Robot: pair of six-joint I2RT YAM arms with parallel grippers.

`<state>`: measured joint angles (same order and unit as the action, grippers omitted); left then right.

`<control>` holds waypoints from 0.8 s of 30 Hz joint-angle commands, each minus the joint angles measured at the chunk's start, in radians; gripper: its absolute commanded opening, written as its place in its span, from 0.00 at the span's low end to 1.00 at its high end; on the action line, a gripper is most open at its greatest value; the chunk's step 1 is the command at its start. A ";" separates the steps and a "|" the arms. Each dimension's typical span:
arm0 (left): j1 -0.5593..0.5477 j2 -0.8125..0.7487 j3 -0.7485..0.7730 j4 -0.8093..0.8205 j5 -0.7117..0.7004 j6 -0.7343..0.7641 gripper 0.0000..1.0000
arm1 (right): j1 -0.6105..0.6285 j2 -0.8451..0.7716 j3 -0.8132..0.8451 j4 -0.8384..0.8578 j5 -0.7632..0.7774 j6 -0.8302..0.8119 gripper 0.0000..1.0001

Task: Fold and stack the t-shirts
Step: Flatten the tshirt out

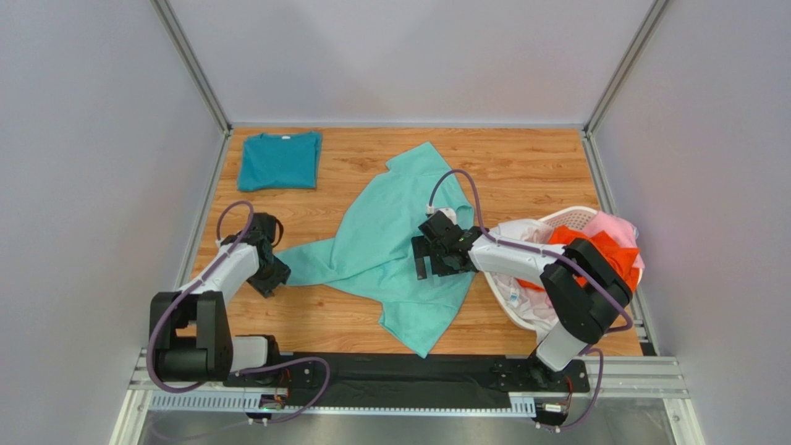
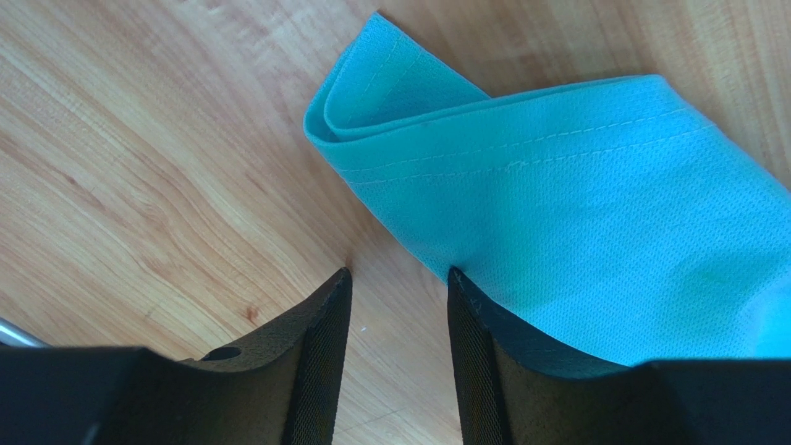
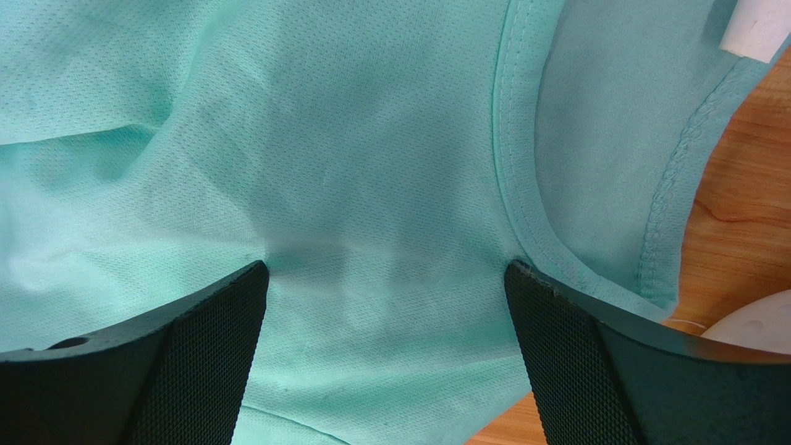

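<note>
Left wrist view: the mint shirt (image 2: 576, 213) looks light, limp mesh, best pinched at a hem; left gripper (image 2: 399, 275) half-open, empty; right gripper (image 3: 385, 269) wide open, empty.

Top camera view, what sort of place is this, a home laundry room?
Probably a robot test cell, not a home: a wooden table walled by plain grey panels, a left arm and right arm bolted to a metal rail at its near edge, plus a laundry basket.
</note>
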<state>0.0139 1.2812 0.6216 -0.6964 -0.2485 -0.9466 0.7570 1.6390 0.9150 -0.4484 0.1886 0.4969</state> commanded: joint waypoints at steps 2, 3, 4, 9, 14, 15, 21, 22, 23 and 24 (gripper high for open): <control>0.006 0.066 0.009 0.083 0.006 0.014 0.50 | 0.001 0.002 -0.033 -0.035 -0.006 0.009 1.00; 0.006 0.066 0.012 0.086 0.015 0.017 0.50 | 0.002 0.001 -0.033 -0.036 -0.002 0.009 1.00; 0.006 0.061 0.015 0.089 0.035 0.017 0.49 | 0.002 0.001 -0.033 -0.039 0.000 0.009 1.00; 0.006 -0.018 0.006 0.077 0.048 0.020 0.49 | 0.002 0.007 -0.033 -0.042 0.012 0.009 1.00; 0.018 -0.082 0.007 0.052 0.008 0.020 0.50 | 0.002 0.018 -0.027 -0.042 0.003 0.005 1.00; 0.021 -0.085 0.007 0.055 0.000 0.017 0.50 | 0.002 0.018 -0.025 -0.042 0.003 0.005 1.00; 0.038 -0.013 0.018 0.086 0.003 0.025 0.50 | 0.001 0.021 -0.025 -0.042 -0.003 0.006 1.00; 0.040 0.003 0.017 0.093 0.006 0.022 0.50 | 0.002 0.021 -0.024 -0.044 -0.003 0.006 1.00; 0.040 0.018 0.013 0.109 0.009 0.022 0.50 | 0.002 0.021 -0.024 -0.044 -0.003 0.006 1.00; 0.040 0.047 0.013 0.115 0.017 0.022 0.49 | 0.002 0.019 -0.025 -0.044 -0.003 0.005 1.00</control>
<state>0.0467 1.2808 0.6308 -0.6270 -0.2375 -0.9329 0.7570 1.6382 0.9134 -0.4511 0.1967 0.4965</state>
